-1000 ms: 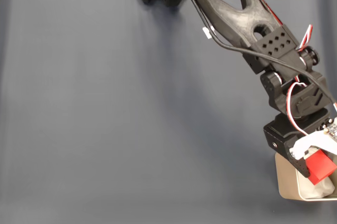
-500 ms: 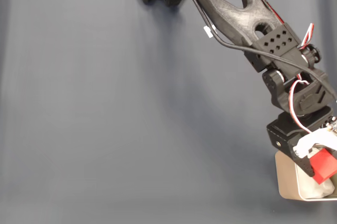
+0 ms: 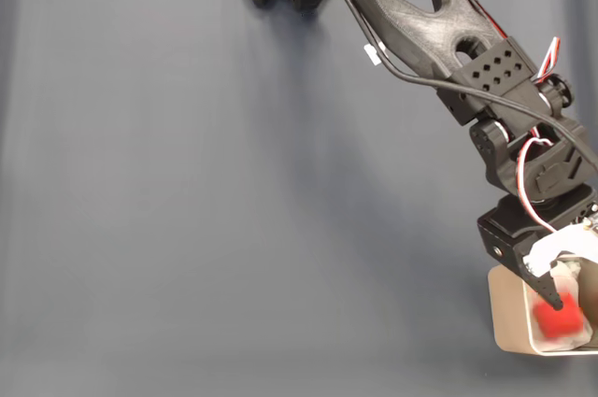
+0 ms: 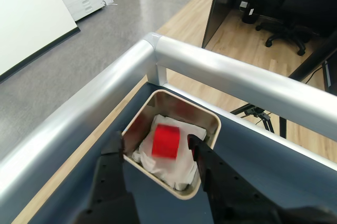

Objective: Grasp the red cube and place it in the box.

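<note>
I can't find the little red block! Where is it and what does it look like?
Look at the dark blue-grey table, then at its bottom right corner in the fixed view, where a pale metal box sits under the black arm's end effector. Inside that box, over the white wadding, is the red cube. It is the one bright red, square-sided thing among pale, soft stuffing.

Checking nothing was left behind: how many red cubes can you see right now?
1. The red cube is over the white wadding inside the box, between the open tool's fingers.
</note>
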You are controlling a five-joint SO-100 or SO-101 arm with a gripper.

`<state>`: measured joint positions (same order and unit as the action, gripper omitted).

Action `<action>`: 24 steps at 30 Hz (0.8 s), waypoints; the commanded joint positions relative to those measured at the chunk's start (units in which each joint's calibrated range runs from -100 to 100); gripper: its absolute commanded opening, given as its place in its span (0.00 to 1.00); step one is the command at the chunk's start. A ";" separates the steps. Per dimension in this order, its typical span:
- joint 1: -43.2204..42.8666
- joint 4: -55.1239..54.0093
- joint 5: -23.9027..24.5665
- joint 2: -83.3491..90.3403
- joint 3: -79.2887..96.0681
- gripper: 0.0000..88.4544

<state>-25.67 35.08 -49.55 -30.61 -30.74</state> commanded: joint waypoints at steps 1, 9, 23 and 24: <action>-0.47 -0.33 -0.49 1.76 -2.84 0.41; -0.11 -1.23 -1.56 1.67 -3.29 0.46; -0.04 -1.97 -1.56 1.50 -3.38 0.46; -0.04 -2.05 -1.56 1.50 -3.38 0.46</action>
<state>-25.67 34.45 -50.67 -30.61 -30.74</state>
